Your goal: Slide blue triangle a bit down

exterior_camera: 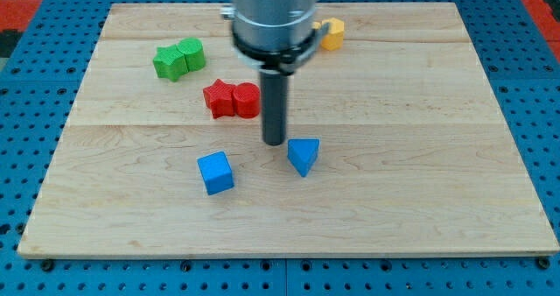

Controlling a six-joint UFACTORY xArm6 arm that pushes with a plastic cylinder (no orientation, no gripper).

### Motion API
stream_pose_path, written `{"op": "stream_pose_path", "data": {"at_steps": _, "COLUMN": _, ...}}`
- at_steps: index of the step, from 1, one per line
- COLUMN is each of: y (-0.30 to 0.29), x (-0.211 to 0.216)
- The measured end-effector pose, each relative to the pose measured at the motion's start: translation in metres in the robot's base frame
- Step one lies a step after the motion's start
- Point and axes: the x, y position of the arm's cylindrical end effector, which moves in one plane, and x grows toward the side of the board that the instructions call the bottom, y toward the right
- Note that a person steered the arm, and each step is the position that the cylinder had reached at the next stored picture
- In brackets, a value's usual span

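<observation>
Blue triangle, my tip upper-left

Blue cube, red blocks, green blocks, yellow block.

My tip rests on the wooden board, just beside the blue triangle, at its 10 o'clock. The blue cube lies at 8 o'clock from my tip. The red star touches the red cylinder at 11 o'clock. The green star and green cylinder touch, farther out at 10 o'clock. A yellow block, shape unclear, sits at 1 o'clock
</observation>
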Motion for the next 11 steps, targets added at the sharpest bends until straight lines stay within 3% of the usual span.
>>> {"op": "stream_pose_path", "data": {"at_steps": 11, "y": -0.041, "x": 0.014}}
